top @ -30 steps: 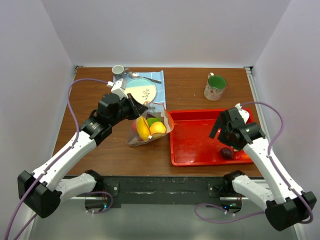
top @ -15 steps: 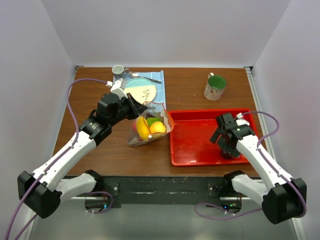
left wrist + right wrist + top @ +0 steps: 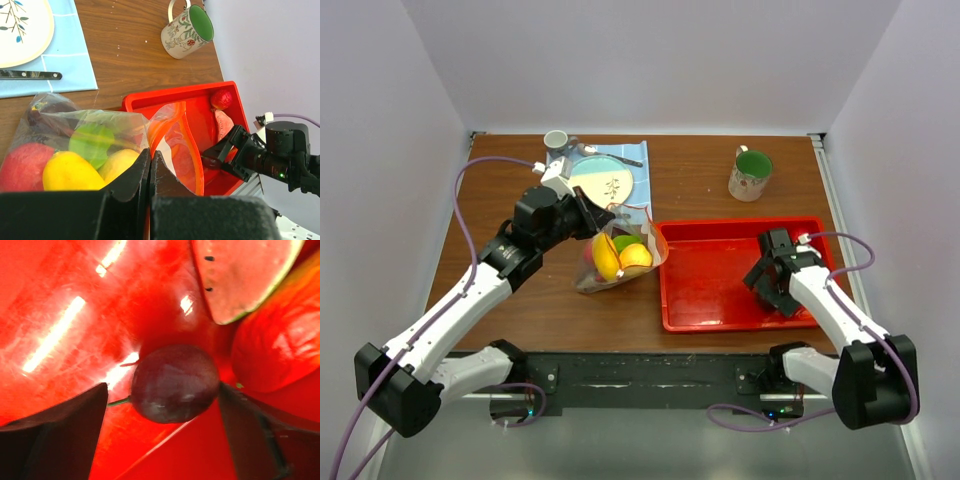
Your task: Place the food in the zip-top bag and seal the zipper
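The clear zip-top bag (image 3: 620, 258) stands left of the red tray (image 3: 710, 290). My left gripper (image 3: 598, 222) is shut on its mouth edge, and the red zipper (image 3: 192, 145) curves open beside the jaws. Inside lie yellow (image 3: 70, 170), green (image 3: 92, 142) and red (image 3: 20, 162) food pieces. My right gripper (image 3: 772, 290) is down in the tray's near right corner. It is open, with one finger on each side of a dark purple fruit (image 3: 175, 382) and small gaps between them. A watermelon slice (image 3: 235, 275) and an orange-red piece (image 3: 280, 350) lie just beyond it.
A flowered mug (image 3: 751, 172) with a green inside stands behind the tray. A plate (image 3: 603, 180) on a blue mat, a knife (image 3: 30, 75) and a small cup (image 3: 556, 140) sit at the back left. The tray's walls closely flank the right gripper.
My right gripper has dropped toward the tray's near right corner and now straddles the dark purple fruit, its jaws slightly narrower. The left gripper and bag have not moved.
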